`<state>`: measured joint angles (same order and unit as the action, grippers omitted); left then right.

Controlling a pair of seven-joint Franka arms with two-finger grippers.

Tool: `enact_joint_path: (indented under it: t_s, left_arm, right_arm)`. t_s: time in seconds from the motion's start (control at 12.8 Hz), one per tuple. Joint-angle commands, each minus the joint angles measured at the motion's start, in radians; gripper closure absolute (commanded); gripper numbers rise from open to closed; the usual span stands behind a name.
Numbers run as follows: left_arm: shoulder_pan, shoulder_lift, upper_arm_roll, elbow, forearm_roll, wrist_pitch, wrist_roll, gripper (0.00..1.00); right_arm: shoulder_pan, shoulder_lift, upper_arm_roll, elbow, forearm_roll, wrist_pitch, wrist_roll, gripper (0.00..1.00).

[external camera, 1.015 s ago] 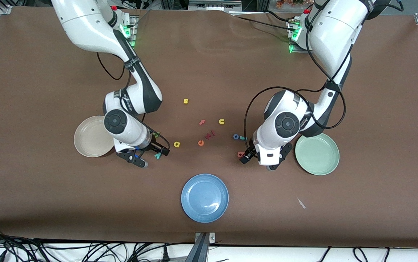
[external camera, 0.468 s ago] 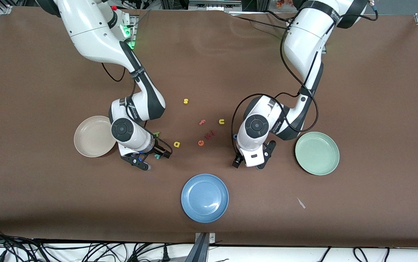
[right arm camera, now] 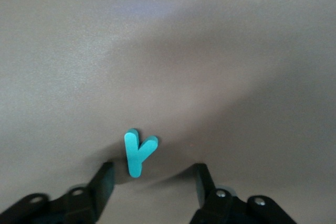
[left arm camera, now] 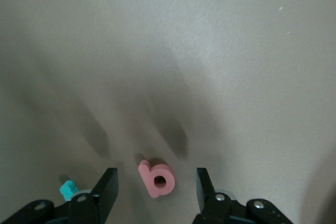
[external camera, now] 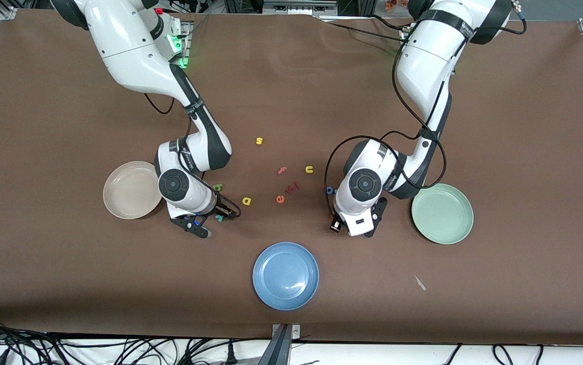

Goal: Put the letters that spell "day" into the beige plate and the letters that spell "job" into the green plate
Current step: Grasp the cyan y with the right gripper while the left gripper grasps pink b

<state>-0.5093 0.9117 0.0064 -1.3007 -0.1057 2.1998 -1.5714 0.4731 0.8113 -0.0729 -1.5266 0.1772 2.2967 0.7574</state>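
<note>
In the left wrist view the salmon-pink b [left arm camera: 156, 178] lies flat on the table between the fingers of my open left gripper [left arm camera: 156, 188], with a gap on each side. The teal j [left arm camera: 67, 189] peeks out just outside one finger. From the front, my left gripper [external camera: 353, 229] hides the b, and the blue o [external camera: 329, 190] shows beside the wrist. My right gripper [right arm camera: 153, 182] is open low over the teal y [right arm camera: 137, 151], whose stem reaches between the fingers. The front view has that gripper [external camera: 216, 221] beside the green d [external camera: 218, 187] and yellow a [external camera: 246, 201]. The beige plate [external camera: 121, 205] and green plate [external camera: 448, 230] hold nothing.
A blue plate [external camera: 286, 291] sits nearer the front camera, midway along the table. Loose letters lie between the arms: yellow s [external camera: 259, 141], pink f [external camera: 282, 171], yellow u [external camera: 309, 169], orange e [external camera: 280, 199]. A small white scrap [external camera: 420, 283] lies near the green plate.
My left gripper moved lower beside the green plate and now covers the b. My right gripper shifted slightly and settled lower over the y.
</note>
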Motion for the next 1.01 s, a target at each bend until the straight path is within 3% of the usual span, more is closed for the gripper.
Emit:
enact_joint_path:
  t_s: [0.0, 0.23, 0.47, 0.62, 0.94]
  left_arm:
    - [-0.005, 0.029, 0.004, 0.038, -0.04, -0.008, 0.002, 0.33]
    - [-0.012, 0.042, 0.006, 0.034, -0.04, 0.024, 0.002, 0.42]
    - [-0.012, 0.046, 0.004, 0.026, -0.042, 0.066, -0.004, 0.68]
    - [-0.011, 0.044, 0.004, 0.023, -0.04, 0.074, -0.01, 0.96]
    - [0.012, 0.03, 0.003, 0.032, -0.038, 0.06, 0.004, 1.0]
  right_arm:
    - [-0.005, 0.04, -0.001, 0.078, 0.013, -0.048, -0.007, 0.54]
    - [-0.005, 0.06, -0.002, 0.126, 0.016, -0.094, -0.001, 0.77]
    - [-0.005, 0.062, -0.002, 0.128, 0.016, -0.094, 0.002, 1.0]
    - [-0.005, 0.059, -0.004, 0.131, 0.018, -0.101, 0.002, 1.0]
    - [-0.024, 0.025, -0.024, 0.204, 0.009, -0.279, -0.015, 1.0]
